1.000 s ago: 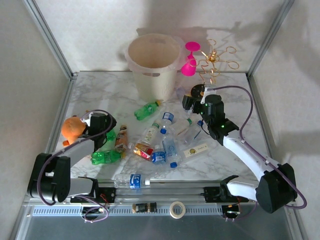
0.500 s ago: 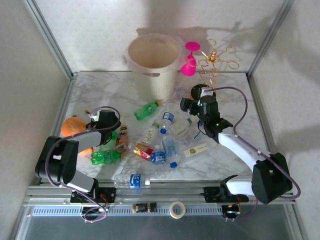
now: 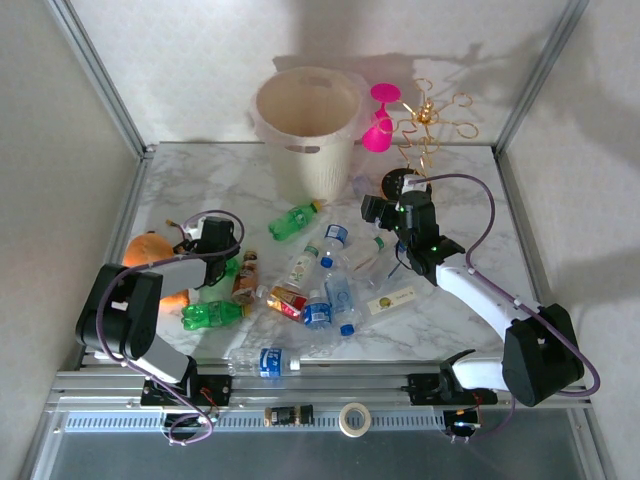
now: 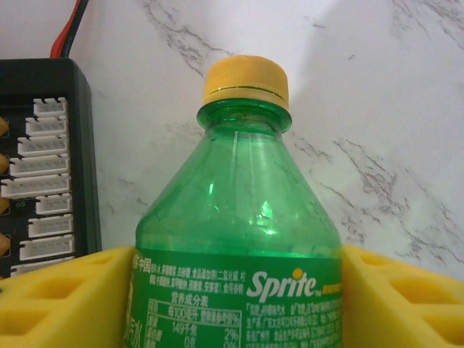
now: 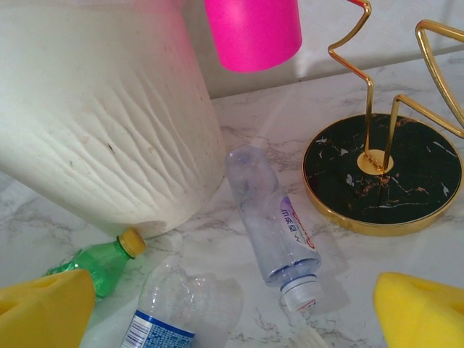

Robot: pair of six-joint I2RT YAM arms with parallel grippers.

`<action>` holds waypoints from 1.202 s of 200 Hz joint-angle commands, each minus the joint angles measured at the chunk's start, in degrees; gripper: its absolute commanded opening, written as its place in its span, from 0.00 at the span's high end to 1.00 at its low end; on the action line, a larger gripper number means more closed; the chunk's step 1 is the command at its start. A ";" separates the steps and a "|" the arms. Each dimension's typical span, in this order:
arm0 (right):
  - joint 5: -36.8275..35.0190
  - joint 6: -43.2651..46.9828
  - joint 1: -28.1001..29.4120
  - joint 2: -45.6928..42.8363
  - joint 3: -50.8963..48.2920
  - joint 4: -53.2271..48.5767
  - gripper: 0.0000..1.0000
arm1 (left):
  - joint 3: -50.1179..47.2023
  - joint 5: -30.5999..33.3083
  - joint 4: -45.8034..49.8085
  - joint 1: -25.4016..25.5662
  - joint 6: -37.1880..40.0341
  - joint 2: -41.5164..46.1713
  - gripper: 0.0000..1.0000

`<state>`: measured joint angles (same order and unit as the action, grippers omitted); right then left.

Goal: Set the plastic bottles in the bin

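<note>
My left arm is folded in close. The forearm runs from the base at the near left corner out toward the orange plush toy [image 3: 147, 250], and the wrist is bent down to the desk [image 3: 200, 185] just beside it. My left end effector [image 3: 214, 268] [image 4: 235, 290] is clenched on a green Sprite bottle [image 4: 239, 210]. A yellow pad [image 4: 65, 297] presses against each side of the label, and the yellow cap points away from my wrist over the marble. I cannot tell whether the bottle rests on the desk or is held just off it. A black connector board [image 4: 43, 181] lies to the left of it.

My right arm reaches long across the right half of the desk, elbow low and wrist raised. My right end effector [image 3: 376, 210] [image 5: 232, 319] points toward the foot of the bin [image 3: 310, 170] [image 5: 101, 130]. It is released, with the yellow pads wide apart and nothing between them. Ahead of it a clear bottle [image 5: 279, 225] lies on its side just beside the bin's wall, cap toward me. A green bottle [image 5: 101, 264] [image 3: 292, 220] lies at the left, and a crushed clear bottle [image 5: 177, 308] is nearest my fingers. The gold wire stand [image 5: 384, 167] [image 3: 430, 125] is to the right and the pink goblet [image 5: 254, 29] [image 3: 380, 120] behind.

The bin stands upright at the far middle of the desk. Most of the plastic bottles [image 3: 320, 290] lie scattered between my two arms, well apart from the bin.
</note>
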<state>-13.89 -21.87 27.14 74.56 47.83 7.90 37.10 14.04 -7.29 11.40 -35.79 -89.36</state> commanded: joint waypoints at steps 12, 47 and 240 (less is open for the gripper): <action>-1.95 -0.51 -0.11 -1.66 0.18 0.55 0.01 | 0.34 -1.05 2.84 0.99 0.27 -0.49 0.43; -1.66 -0.48 -0.13 -1.87 -0.24 1.05 0.01 | 0.67 -0.57 4.11 1.06 0.59 3.65 0.46; 15.99 -2.28 -0.15 -2.98 -10.55 14.07 0.01 | 24.59 -18.64 -5.03 3.59 2.08 21.31 0.53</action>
<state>-1.15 -23.27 27.14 72.36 38.89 18.52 55.55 -0.97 -6.70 13.50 -34.46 -64.58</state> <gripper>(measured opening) 0.987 0.568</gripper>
